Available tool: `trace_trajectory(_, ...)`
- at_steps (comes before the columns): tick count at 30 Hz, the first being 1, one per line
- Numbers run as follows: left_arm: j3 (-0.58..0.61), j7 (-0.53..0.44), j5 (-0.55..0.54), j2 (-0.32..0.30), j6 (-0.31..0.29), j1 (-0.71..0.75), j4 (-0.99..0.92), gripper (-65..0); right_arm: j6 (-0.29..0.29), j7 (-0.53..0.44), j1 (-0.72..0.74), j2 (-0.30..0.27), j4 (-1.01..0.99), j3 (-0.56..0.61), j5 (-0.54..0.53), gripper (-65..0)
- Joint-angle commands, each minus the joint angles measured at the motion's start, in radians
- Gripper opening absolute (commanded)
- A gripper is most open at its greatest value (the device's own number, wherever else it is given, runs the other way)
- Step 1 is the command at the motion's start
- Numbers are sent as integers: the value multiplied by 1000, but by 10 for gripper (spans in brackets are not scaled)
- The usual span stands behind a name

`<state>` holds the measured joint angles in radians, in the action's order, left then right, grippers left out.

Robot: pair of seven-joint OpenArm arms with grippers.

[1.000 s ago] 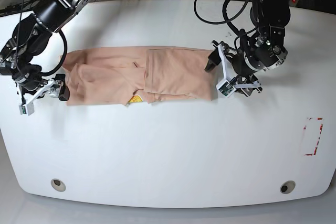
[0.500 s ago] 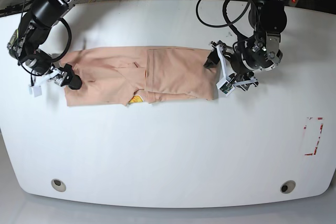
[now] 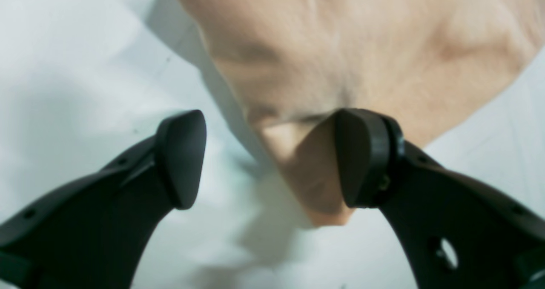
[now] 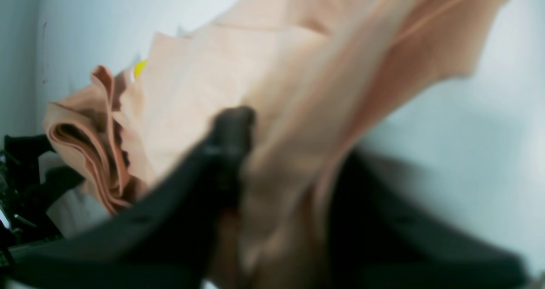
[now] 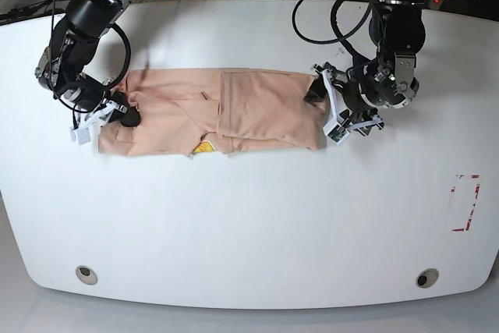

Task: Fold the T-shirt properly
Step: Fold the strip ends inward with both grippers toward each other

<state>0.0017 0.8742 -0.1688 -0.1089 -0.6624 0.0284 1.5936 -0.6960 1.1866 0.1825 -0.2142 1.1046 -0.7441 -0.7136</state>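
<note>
One white table (image 5: 249, 216), smooth, rounded corners. One T-shirt (image 5: 210, 111), thin peach cloth, lies on it as a long folded strip with layered edges. Two grippers: left gripper (image 3: 268, 161) jaws spread, a cloth corner between them; right gripper (image 4: 276, 161) closing on T-shirt fabric.

Bright, even overhead light fills the base view, with soft glare on the glossy white tabletop (image 5: 249, 216) and only faint shadows. The right wrist view is out of focus only up close, softening the thin peach fabric T-shirt (image 4: 298, 110). The left wrist view is softly defocused, with grey shadows beneath the black fingers (image 3: 181, 157).
</note>
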Motion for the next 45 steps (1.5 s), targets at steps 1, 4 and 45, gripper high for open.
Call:
trace_trajectory(1,-2,-16,-11,1,5,-35,-16,-206,-2,-18,10,-21,99,-1,-27,-650)
trace_trajectory(4,-2,-16,-11,4,5,-54,-43,-206,-2,6,-33,-20,239,-1,-31,-650)
trace_trajectory(45,-1,-10,-18,193,62,-112,-195,-206,-2,-106,-119,229,664,542,219,-582)
